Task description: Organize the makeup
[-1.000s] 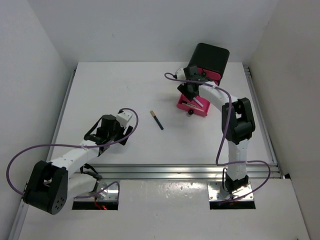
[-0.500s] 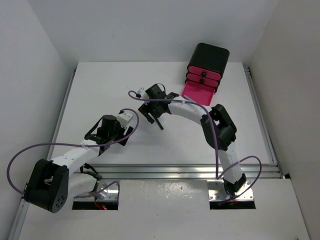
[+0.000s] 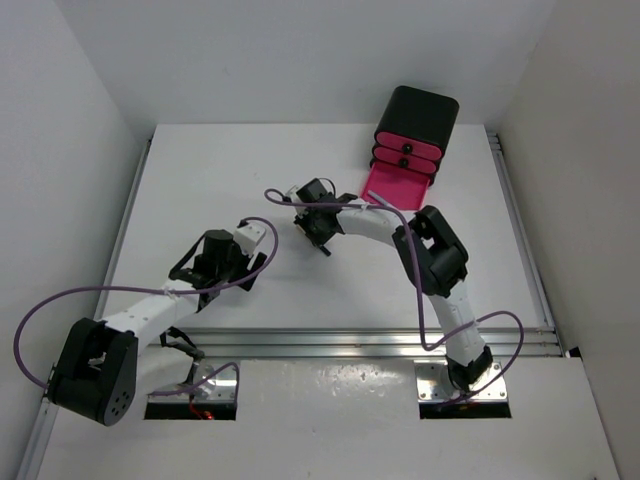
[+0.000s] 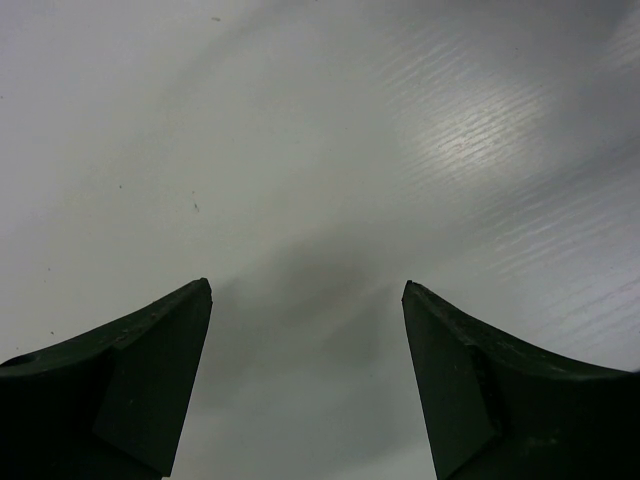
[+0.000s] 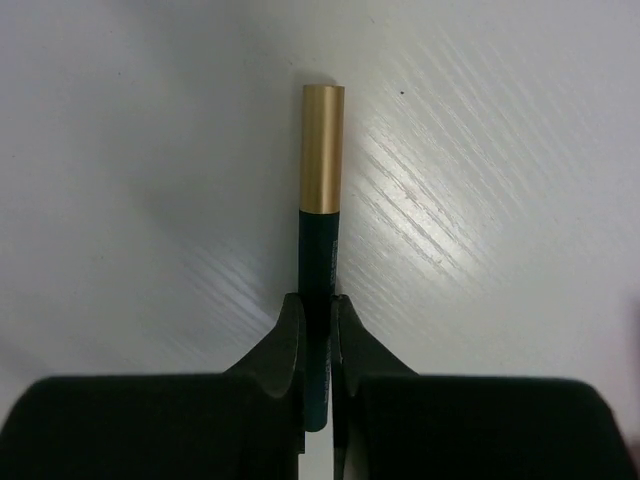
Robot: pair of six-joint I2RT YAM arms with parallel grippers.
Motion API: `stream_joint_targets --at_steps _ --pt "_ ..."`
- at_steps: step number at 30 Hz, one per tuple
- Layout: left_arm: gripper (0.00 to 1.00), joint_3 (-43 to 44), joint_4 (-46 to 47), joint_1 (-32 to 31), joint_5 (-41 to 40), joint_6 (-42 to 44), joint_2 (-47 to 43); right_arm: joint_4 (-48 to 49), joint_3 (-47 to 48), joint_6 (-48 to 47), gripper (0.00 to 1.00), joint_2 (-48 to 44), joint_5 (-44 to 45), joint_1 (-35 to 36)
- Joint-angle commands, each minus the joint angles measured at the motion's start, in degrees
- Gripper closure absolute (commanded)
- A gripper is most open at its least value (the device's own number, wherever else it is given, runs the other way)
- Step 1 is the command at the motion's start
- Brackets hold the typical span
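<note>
The dark teal pencil lies near the middle of the worktop. In the right wrist view its long axis runs straight up the frame, with the gold cap at the top, pointing away from the wrist. The dark barrel is pinched between the fingers of the right end effector, which is closed narrowly on it partway along, so the grip sits across the axis. The open pink drawer of the black box lies to the upper right of the grasp in the top view, well apart from it. The left end effector is spread wide over bare worktop with nothing between its fingers, and it is farther from the pencil than the right one. The lower part of the pencil shows between the fingers in the wrist view but is mostly covered by the right arm from above. Whether the pencil rests on the worktop or is just off it cannot be told. Another makeup stick, light grey, can be made out at the open drawer.
</note>
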Motion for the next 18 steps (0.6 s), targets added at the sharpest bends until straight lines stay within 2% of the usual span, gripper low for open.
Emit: stream_joint_targets --at_steps 1,5,9,13,18 --pt "0.17 -0.93 2.18 -0.46 0.09 0.04 -1.07 -0.18 -2.37 -0.69 1.0 -1.34 1.1 -0.52" --pt "0.17 -0.93 2.18 -0.46 0.09 0.04 -1.07 2.1 -2.02 -7.28 1.0 -7.56 1.98 -2.54" --pt "0.17 -0.93 2.7 -0.46 0.09 0.04 -1.07 5.36 -0.8 -16.32 1.0 -13.01 5.5 -8.49" --pt "0.17 -1.46 3.23 -0.46 0.09 0.04 -1.6 5.1 -0.96 -24.14 1.0 -13.74 7.69 -14.05" --pt "0.17 -1.46 3.24 -0.46 0.09 0.04 -1.6 8.88 -4.74 -38.3 1.0 -11.55 16.65 -17.04"
